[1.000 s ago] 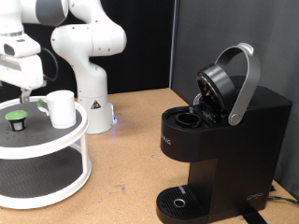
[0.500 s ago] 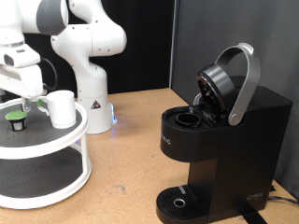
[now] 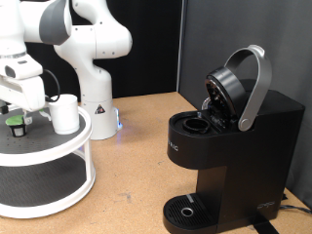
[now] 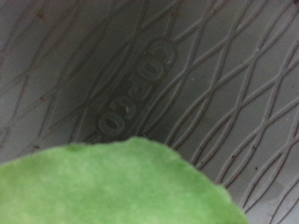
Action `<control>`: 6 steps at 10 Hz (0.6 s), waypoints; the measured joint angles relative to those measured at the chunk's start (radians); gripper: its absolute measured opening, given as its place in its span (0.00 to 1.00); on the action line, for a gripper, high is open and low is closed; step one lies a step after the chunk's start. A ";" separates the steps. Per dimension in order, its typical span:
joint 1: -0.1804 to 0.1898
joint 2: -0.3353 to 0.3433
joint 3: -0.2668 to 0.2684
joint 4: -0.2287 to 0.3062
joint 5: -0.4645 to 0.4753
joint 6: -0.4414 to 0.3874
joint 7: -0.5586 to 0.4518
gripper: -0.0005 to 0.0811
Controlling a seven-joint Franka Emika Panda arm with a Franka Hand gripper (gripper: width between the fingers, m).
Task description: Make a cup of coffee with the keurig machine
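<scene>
Black backdrop panels stand behind a tan wooden table [image 3: 136,156] in the exterior view. On that table, toward the exterior view's right, sits the keurig machine [image 3: 234,156], a boxy matte-black coffee maker. Its brew head is tipped up and open, with the curved silver-grey handle [image 3: 255,83] raised above it, and the empty pod chamber shows below. A round drip tray [image 3: 188,211] lies at its base with nothing standing on it.

At the exterior view's top left, the white robot arm [image 3: 83,44] rises from its base on the table and bends over toward the left edge. Below it stands a white two-tier round stand [image 3: 49,161] with dark ribbed shelves. On the upper shelf stands the cup [image 3: 64,113], a small white mug, upright. Near it, further to the exterior view's left, sits a small dark pod [image 3: 16,124] with a green top.

The gripper [image 3: 21,105] hangs low directly above the pod, just beside the cup. Whether its fingers are spread or closed cannot be told, and nothing is seen held between them.

The wrist view is a blurred close-up: a bright green surface [image 4: 112,187] fills the lower part, against grey mat with a raised diamond pattern [image 4: 187,75].
</scene>
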 joint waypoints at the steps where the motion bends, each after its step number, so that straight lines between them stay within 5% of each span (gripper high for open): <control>1: 0.000 0.009 -0.003 -0.001 0.000 0.008 0.000 0.99; 6: 0.000 0.025 -0.010 -0.004 0.000 0.029 0.000 0.99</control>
